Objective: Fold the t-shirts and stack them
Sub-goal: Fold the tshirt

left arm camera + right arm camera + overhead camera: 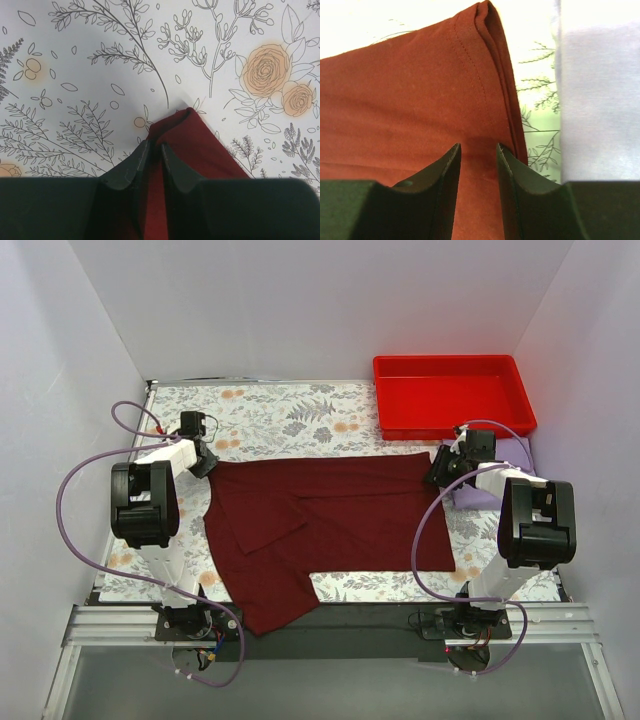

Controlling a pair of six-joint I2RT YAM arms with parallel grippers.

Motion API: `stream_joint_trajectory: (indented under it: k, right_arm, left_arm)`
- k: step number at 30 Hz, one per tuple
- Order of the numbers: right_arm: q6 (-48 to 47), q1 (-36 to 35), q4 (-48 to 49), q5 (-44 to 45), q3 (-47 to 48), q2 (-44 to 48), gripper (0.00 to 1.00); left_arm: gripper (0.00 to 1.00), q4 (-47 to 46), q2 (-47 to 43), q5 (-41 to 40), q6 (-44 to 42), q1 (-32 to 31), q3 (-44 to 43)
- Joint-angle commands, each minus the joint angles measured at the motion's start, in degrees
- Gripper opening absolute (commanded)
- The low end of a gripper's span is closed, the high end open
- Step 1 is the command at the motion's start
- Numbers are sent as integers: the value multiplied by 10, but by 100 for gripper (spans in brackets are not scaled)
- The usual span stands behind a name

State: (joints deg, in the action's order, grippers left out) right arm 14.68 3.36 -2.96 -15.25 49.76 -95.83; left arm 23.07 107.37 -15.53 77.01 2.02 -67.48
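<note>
Maroon t-shirt [330, 525] spread on floral surface [290, 415], grippers at both far corners.
Left gripper [154, 150] is clamped on one corner, right gripper [477, 150] part open at the other; lavender t-shirt [600, 100] lies just beside, near red tray [452, 395].

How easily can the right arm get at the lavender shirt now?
Probably yes, but not at once: the right claw is still part open at the maroon shirt. The lavender shirt lies close beside it, partly under the arm.

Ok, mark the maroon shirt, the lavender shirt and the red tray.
maroon shirt [340, 515], top external view, on its spread body.
lavender shirt [600, 100], right wrist view, on its flat cloth.
red tray [450, 395], top external view, on its bare floor.
</note>
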Motion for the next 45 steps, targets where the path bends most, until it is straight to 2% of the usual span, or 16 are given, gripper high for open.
stream_joint_trajectory:
  k: [1,7,11,16,22,30,37,40,45]
  right_arm:
    - [-11,-3,4,-35,29,28,41]
    - [36,-4,98,-69,39,25,40]
    - [68,-5,153,-94,50,-9,36]
    - [92,-16,201,-80,68,-57,32]
    - [116,-18,225,-8,61,-108,27]
    - [147,-18,228,133,26,-107,27]
    - [150,-17,227,144,53,-137,26]
    - [146,-17,226,139,72,-145,25]
    - [119,-18,225,117,74,-111,28]
  left_arm:
    - [15,-14,-8,-25,-27,6,5]
    - [15,-16,-1,-14,-28,4,6]
    - [15,-18,-1,-9,-26,4,5]
    - [15,-16,2,-10,-25,3,6]
    - [15,-12,6,-25,-20,4,7]
    - [15,0,20,-35,-12,4,-5]
    - [17,0,54,-6,-7,4,-48]
    - [19,4,78,-3,-8,4,-87]
    - [34,23,88,6,-6,3,-128]
